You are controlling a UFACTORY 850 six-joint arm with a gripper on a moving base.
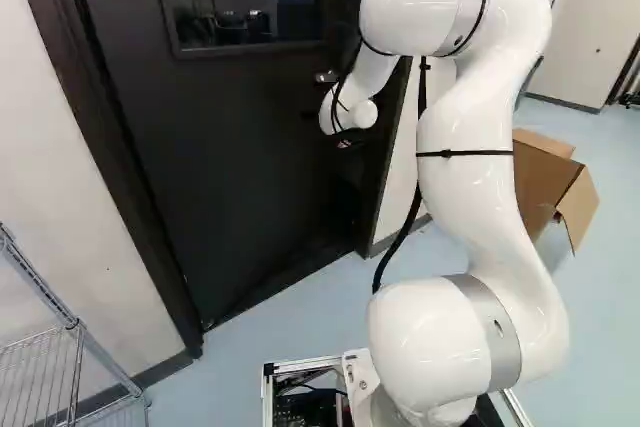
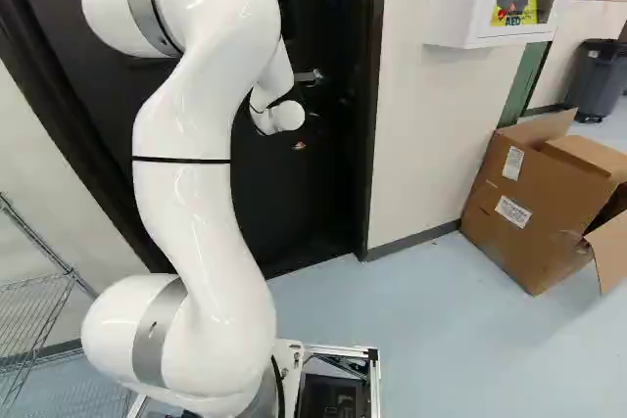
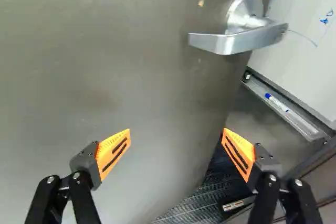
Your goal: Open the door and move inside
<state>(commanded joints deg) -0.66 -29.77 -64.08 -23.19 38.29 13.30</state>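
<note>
The gripper (image 2: 299, 146) is facing the dark door (image 1: 230, 157) (which is standing ajar), its 2 orange-padded fingers (image 3: 113, 150) spreading wide apart; the silver lever handle (image 3: 228, 42) is jutting out ahead of them.

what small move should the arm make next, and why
I'd probably ease the open pincer gently forward against the door to swing it wider: a whiteboard and dark carpet show past its edge, so it looks ajar, and the handle stands clear of the pincer, so turning it seems unneeded.
</note>
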